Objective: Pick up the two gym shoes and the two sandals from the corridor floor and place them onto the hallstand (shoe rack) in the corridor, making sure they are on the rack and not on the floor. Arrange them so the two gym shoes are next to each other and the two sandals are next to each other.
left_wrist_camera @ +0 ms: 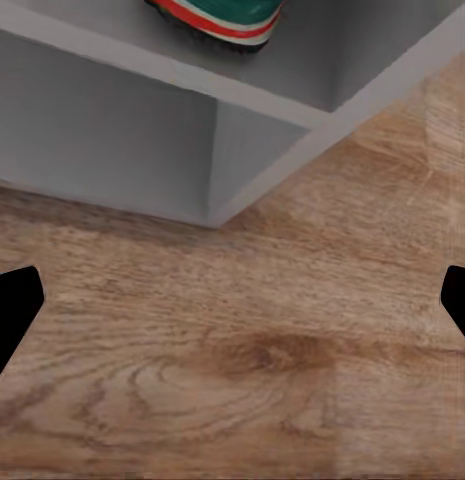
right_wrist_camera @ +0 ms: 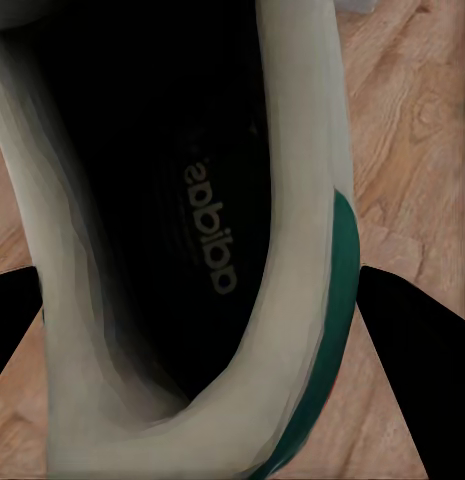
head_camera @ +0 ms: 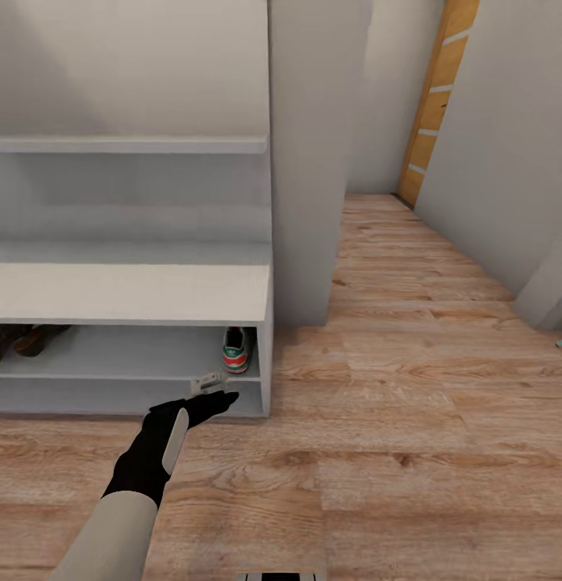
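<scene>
Your right gripper (right_wrist_camera: 227, 300) straddled the second gym shoe (right_wrist_camera: 192, 230), apparently clamped, its long axis running along the fingers. Left gripper (head_camera: 210, 386) was spread empty just before the hallstand (head_camera: 127, 294); shelved shoe (head_camera: 237, 349) far-right.

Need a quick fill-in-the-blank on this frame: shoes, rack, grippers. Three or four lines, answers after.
1. One gym shoe stands on the hallstand's ____ shelf level.
2. The left gripper has nothing between its fingers; its jaws are ____.
3. The right gripper has its fingers on either side of a ____.
4. The sandals sit at the shelf's ____ end in the head view.

Answers: upper under-bench; open; gym shoe; left
</scene>
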Controlling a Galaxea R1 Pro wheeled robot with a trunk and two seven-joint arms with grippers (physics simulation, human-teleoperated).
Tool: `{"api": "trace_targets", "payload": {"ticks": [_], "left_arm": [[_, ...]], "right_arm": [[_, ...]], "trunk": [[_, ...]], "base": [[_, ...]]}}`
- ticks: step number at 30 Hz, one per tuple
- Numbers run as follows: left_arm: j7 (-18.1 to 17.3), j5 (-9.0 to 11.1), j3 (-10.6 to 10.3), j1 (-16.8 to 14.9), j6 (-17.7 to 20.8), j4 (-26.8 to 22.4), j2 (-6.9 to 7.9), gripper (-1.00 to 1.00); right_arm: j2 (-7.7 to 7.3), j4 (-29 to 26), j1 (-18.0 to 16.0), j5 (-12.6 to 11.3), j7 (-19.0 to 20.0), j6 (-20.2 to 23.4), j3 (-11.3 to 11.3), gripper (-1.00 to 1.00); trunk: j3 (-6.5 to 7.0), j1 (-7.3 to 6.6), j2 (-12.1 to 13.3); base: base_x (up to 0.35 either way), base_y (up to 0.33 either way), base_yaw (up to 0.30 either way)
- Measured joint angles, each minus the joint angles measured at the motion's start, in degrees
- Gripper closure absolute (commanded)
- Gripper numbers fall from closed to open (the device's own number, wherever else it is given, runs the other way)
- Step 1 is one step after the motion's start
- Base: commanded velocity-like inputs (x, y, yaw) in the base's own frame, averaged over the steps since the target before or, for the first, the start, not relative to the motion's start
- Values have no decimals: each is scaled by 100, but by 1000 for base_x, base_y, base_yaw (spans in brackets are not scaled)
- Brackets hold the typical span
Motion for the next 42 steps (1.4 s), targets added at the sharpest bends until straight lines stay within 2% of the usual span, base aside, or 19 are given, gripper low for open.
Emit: {"api": "trace_targets", "payload": {"ticks": [10, 33, 42], "left_arm": [[0, 6, 5, 0, 2, -1, 0, -100], [0, 8, 18, 0, 2, 8, 9, -100], [0, 3, 17, 0, 2, 8, 9, -100]], "right_arm": [[-1, 2, 0, 0, 0, -2, 3, 100], [0, -15, 0, -1, -17, 42, 8, 100], [-1, -15, 0, -1, -17, 42, 8, 100]], "trunk": [[0, -2, 0], [0, -3, 0], [0, -1, 0]], "base": [[-147, 276, 0], [-1, 312, 0], [-95, 319, 0]]}}
